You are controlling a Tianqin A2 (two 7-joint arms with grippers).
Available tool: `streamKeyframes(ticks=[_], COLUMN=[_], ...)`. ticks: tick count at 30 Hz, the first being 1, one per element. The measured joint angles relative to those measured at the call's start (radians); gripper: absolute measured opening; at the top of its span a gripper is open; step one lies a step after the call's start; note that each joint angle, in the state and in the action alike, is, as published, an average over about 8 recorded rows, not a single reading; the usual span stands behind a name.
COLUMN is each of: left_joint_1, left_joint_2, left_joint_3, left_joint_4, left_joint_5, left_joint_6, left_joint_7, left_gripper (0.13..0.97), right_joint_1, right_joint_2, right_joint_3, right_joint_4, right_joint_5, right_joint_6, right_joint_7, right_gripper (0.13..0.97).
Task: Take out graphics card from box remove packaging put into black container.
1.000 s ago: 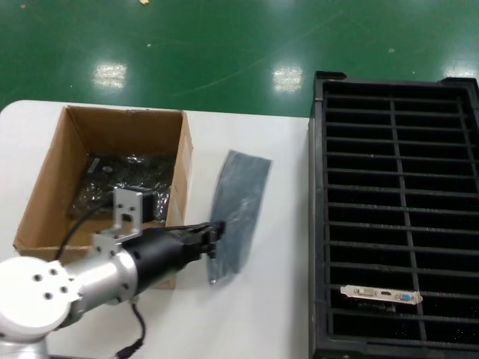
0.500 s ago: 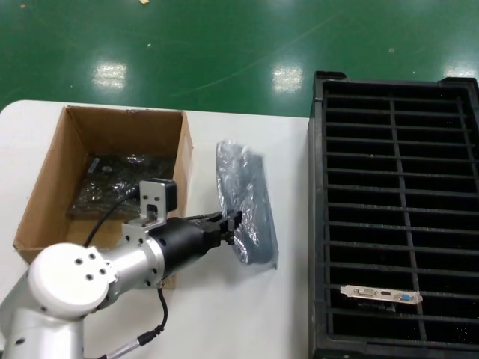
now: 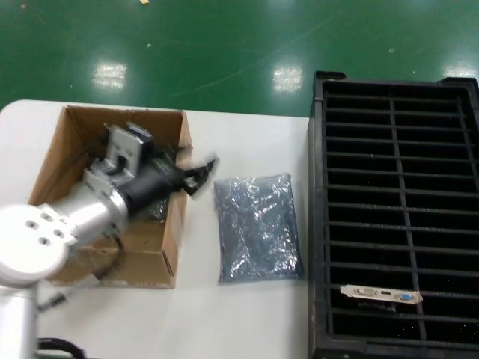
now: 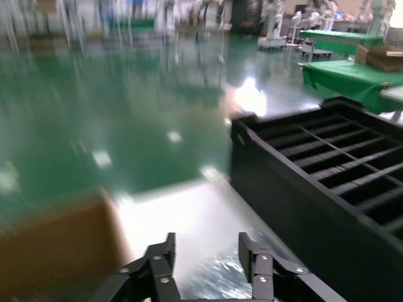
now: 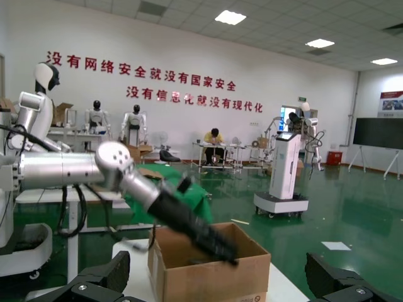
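Observation:
The packaging (image 3: 257,228), a crinkly grey-blue bag, lies flat on the white table between the box (image 3: 90,123) and the black container (image 3: 318,187). My left gripper (image 3: 203,173) is open and empty above the box's right wall, just left of the bag. In the left wrist view my left gripper (image 4: 208,261) is spread over the bag (image 4: 220,283), with the black container (image 4: 327,182) beside it. The graphics card (image 3: 380,295) stands in a near slot, its silver bracket showing. My right gripper (image 5: 217,286) is open, far from the box (image 5: 214,270), and out of the head view.
Dark bagged items (image 3: 161,206) lie inside the box, partly hidden by my left arm (image 3: 90,213). Bare table (image 3: 247,321) lies in front of the bag. The green floor (image 3: 224,52) lies beyond the table's far edge.
My left gripper has let go of the bag, which has dropped flat onto the table. The gripper has pulled back left and up over the box.

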Motion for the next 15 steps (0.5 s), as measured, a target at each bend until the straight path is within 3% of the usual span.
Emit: streamKeyframes(ticks=[4, 7, 10, 15], left_joint_1=[0.025, 0.066, 0.118, 0.167], left_joint_2=[-0.073, -0.13, -0.182, -0.217], left_joint_3=[0.009, 0.015, 0.026, 0.038], left_joint_4=[-0.116, -0.196, -0.253, -0.287], left_joint_5=[-0.025, -0.016, 0.004, -0.002], left_joint_6=[-0.077, -0.171, -0.266, -0.343], left_joint_7=[0.147, 0.27, 0.382, 0.46], left_gripper=[0.395, 0.395, 0.475, 0.607], right_joint_1=[0.0, 0.0, -0.001, -0.014], right_joint_2=[0.0, 0.0, -0.001, -0.017], right_joint_3=[0.0, 0.0, 0.0, 0.005], right_joint_4=[0.0, 0.0, 0.001, 0.014], right_joint_5=[0.0, 0.0, -0.001, -0.017], right_joint_6=[0.0, 0.0, 0.002, 0.034], right_joint_7=[0.0, 0.0, 0.0, 0.006], right_gripper=[0.966, 0.966, 0.966, 0.966])
